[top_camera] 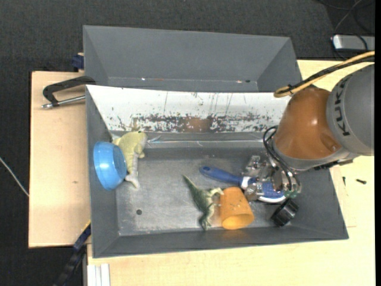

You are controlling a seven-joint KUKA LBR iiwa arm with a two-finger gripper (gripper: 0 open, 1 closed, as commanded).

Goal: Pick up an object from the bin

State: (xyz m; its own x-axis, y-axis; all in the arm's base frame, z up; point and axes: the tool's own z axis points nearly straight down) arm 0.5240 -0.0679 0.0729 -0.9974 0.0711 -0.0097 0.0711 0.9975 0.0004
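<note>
Claw [265, 182] low at right of grey metal bin [155, 216], spread: cannot tell. Blue plastic long-handled tool [219, 174] meets it, long axis running left. Orange plastic cup [236, 208] just near-left.

Bowl [106, 166] at left wall of bin [178, 58], toy animal [133, 149] touching its right, toy dinosaur [202, 200] lower centre, cup [236, 209] beside it rightward, handled tool [221, 174] behind both, block [284, 214] lower right.

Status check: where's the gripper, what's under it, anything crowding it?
Gripper low, right of bin, over blue-handled tool. Orange cup, green dinosaur toy close beside.
</note>
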